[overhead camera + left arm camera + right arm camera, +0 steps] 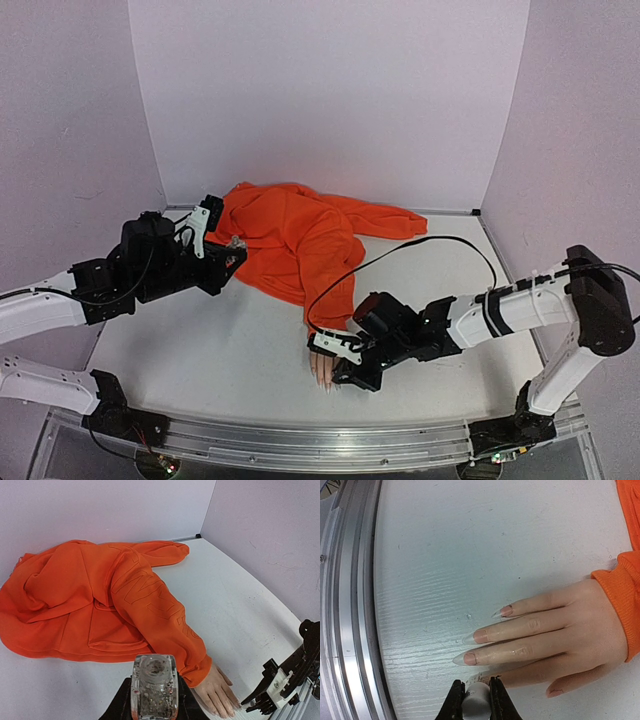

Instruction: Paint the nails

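White bench (200, 340), lilac walls (330, 100); the mannequin hand (560, 640) lies flat by the front edge, nails (470, 658) toward the rail (350, 605). The right gripper (477, 694), jaws pinched on a white cap (477, 706), sits beside the fingers (520, 630): painting looks underway, needing a fine stroke next. The left wrist view shows the left gripper (154, 707) clamping the clear bottle (154, 677).

The bottom edge cuts off the fingers (456, 700) of the right gripper (477, 692) and the white cap (477, 699) between them. They hide one fingertip of the mannequin hand (570, 635). From the top camera the nails (470, 658) look too small to make out. The clear bottle (153, 687) is cut off below.
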